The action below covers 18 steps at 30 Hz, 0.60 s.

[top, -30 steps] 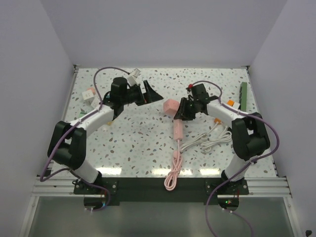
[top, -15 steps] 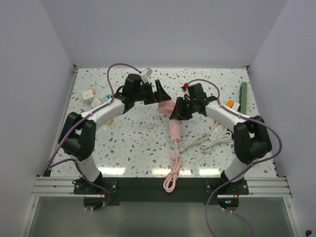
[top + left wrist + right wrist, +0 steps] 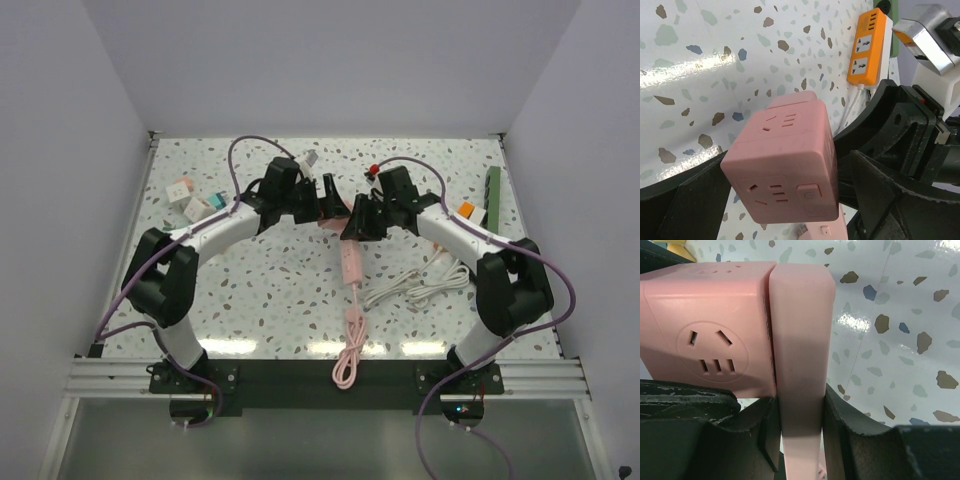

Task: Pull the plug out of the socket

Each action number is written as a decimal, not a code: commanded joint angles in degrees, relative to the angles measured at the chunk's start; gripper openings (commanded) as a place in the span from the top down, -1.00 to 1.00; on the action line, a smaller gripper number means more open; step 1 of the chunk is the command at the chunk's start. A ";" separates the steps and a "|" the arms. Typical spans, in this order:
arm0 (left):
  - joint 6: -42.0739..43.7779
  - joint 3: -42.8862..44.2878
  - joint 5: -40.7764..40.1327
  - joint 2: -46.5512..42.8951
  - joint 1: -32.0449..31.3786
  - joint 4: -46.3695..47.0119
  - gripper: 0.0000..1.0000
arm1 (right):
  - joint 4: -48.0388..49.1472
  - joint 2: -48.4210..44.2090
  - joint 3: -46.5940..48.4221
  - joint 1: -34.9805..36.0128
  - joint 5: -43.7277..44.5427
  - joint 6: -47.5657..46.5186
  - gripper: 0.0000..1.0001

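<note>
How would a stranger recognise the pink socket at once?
On the speckled table, look mid-back, between the left pincer and right pincer. There is the pink cube socket, a pink plug in its side. The power strip is orange and long.

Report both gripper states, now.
Left gripper: open, straddling the pink socket cube.
Right gripper: closed on the pink plug.
</note>
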 commanded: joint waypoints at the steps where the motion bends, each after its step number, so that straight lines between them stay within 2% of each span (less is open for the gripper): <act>1: -1.76 1.11 -0.25 0.39 -1.32 2.44 -1.00 | 3.28 -3.13 3.90 0.78 -1.89 0.16 1.00; 4: -1.85 1.37 -0.95 0.74 -1.32 2.71 -0.90 | 3.19 -3.83 3.73 1.04 -1.72 0.07 1.00; 6: -1.85 1.38 -1.04 0.83 -1.23 2.88 -0.61 | 3.46 -4.27 3.29 1.05 -1.45 -0.02 1.00; 7: -2.02 1.11 -0.78 0.83 -1.31 3.41 -0.38 | 3.54 -4.62 3.11 1.05 -1.36 -0.10 1.00; 9: -2.81 0.50 0.10 1.09 -1.32 4.29 -0.12 | 3.81 -4.98 2.67 1.05 -1.28 -0.10 1.00; 10: -3.25 0.32 0.63 1.18 -1.23 4.38 0.22 | 3.81 -5.41 2.50 1.13 -0.67 -0.10 1.00; 11: -3.43 -0.03 0.89 1.09 -1.31 6.20 0.43 | 3.81 -5.33 2.50 1.13 -0.31 -0.10 1.00; 13: -3.96 -0.64 1.07 0.83 -1.32 6.49 1.00 | 2.67 -5.24 2.67 1.13 0.74 -0.19 1.00; 16: -3.96 -1.44 2.12 -0.57 -1.23 7.36 1.00 | 0.56 -4.28 2.23 0.96 4.86 0.51 1.00; 18: -3.96 -2.31 3.00 -2.58 -1.23 9.03 1.00 | -1.55 -3.05 1.62 0.87 11.08 1.91 1.00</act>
